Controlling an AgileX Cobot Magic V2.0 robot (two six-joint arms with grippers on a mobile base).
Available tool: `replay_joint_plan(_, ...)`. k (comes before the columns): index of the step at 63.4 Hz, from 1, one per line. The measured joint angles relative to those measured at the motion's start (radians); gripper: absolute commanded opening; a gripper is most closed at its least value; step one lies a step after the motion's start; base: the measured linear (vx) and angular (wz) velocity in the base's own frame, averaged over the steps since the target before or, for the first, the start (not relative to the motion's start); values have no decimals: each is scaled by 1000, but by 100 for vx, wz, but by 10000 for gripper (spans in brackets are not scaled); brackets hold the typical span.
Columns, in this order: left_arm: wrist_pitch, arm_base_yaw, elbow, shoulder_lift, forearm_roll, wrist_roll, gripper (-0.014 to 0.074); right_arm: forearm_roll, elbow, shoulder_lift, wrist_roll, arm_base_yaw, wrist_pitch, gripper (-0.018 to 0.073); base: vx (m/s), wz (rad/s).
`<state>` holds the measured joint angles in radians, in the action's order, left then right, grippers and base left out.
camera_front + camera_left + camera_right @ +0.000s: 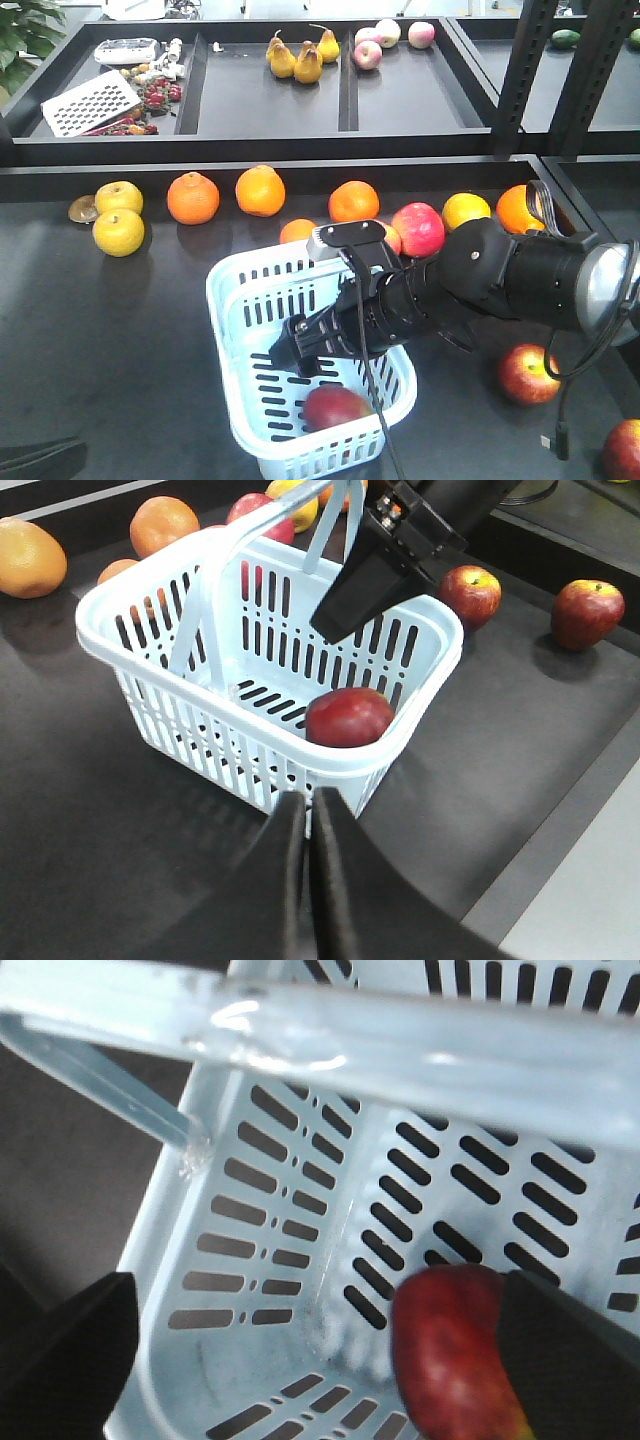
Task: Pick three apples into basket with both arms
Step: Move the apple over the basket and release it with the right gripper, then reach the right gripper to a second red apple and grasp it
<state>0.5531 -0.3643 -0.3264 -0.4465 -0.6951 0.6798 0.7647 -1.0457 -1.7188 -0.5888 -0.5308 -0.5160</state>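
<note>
The pale basket (232, 330) stands mid-table with its handles up. One dark red apple (335, 406) lies in its near corner, also seen in the left wrist view (348, 717). My right gripper (298, 352) reaches down into the basket and is open. In the right wrist view the apple (455, 1355) rests on the basket floor (250, 1360) against the right finger (575, 1355), with the gripper (320, 1360) spread wide. Two more apples (528, 373) (625, 450) lie on the table to the right. My left gripper (308, 815) is shut and empty, well to the left of the basket.
Oranges (193, 197) (260, 190) (353, 200), yellow apples (118, 232) and a pink-red apple (418, 228) line the table's back. Behind them are trays with pears (297, 58). A black post (525, 70) rises at the right. The table's edge (545, 860) runs close by the basket.
</note>
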Motion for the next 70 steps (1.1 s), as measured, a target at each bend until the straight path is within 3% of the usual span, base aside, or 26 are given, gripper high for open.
replay_joint_plan(16,0,0,0,0,0,0,-8,4,0,0,0,1,0,370,0,0)
replay_joint_plan(30,0,0,0,0,0,0,-8,-53,0,49,64,71,-107,-15,0,0)
replay_joint_plan(41,0,0,0,0,0,0,-8,-203,0,179,161,192,-197,-8,0,0)
replay_joint_plan(57,0,0,0,0,0,0,-8,-503,0,292,354,393,-271,5,0,0)
replay_joint_plan(65,0,0,0,0,0,0,-8,-570,0,274,393,495,-252,74,0,0)
replay_joint_plan(70,0,0,0,0,0,0,-8,-581,-8,237,384,545,-238,170,0,0)
